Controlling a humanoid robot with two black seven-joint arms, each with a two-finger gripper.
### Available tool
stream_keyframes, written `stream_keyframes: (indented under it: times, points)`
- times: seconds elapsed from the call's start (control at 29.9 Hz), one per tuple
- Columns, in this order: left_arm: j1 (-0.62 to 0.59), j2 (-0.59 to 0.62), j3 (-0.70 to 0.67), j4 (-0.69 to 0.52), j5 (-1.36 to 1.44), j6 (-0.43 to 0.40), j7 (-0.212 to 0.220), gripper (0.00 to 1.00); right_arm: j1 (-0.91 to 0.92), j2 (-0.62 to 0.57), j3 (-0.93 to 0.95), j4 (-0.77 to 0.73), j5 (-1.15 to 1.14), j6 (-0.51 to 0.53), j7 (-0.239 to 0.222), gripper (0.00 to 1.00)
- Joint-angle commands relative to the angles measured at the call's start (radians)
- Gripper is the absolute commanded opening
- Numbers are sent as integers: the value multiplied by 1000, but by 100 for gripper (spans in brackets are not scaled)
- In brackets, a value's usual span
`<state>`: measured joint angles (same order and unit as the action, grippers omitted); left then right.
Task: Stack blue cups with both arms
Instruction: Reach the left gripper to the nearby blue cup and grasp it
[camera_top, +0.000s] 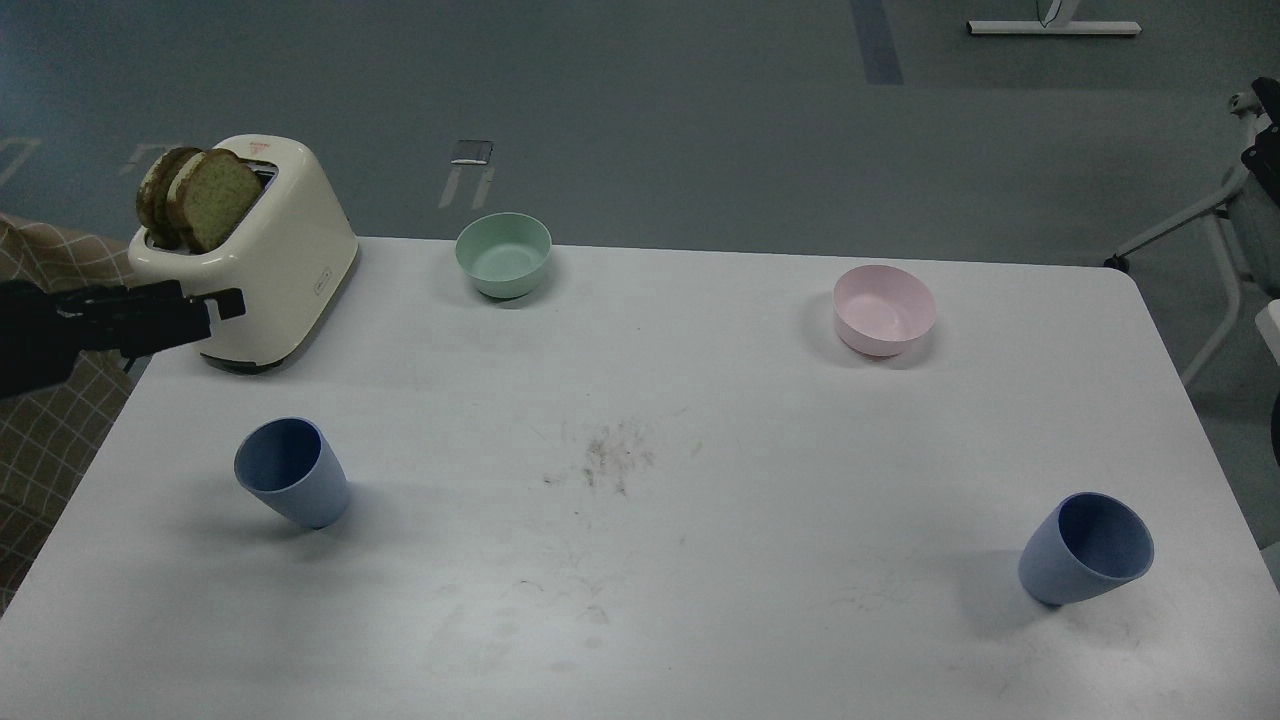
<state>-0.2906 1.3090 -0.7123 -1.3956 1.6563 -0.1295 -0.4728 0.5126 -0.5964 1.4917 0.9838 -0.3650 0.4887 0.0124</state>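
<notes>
Two dusty-blue cups stand upright and apart on the white table. The left cup is at the front left and the right cup at the front right. Both are empty. My left gripper comes in high from the left edge, in front of the toaster's base and behind the left cup. It is dark and seen side-on, so its fingers cannot be told apart. It holds nothing that I can see. Only a dark bit of my right arm shows at the right edge, far from the right cup.
A cream toaster with two slices of brown bread stands at the back left corner. A mint-green bowl sits at the back centre and a pink bowl at the back right. Crumbs lie mid-table.
</notes>
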Motion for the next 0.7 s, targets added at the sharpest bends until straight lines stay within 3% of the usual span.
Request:
stream_keyframes:
  times: [0.0,0.27,0.33,0.47,0.67]
  points:
    - [2,-19,88,15,89,83,6,86,0,0,2,1,0,0,0,100]
    - [30,-62,99,35,97,87,6,77,-2,0,4,3,0,0,0,100]
    - [33,-67,100,35,97,87,5,68,-2,0,4,3,0,0,0,100]
    - [47,-73,100,56,97,87,5,62,-2,0,6,3,0,0,0,100]
    - [54,-113,106,76,99,87,2,38,-2,0,6,1,0,0,0,100]
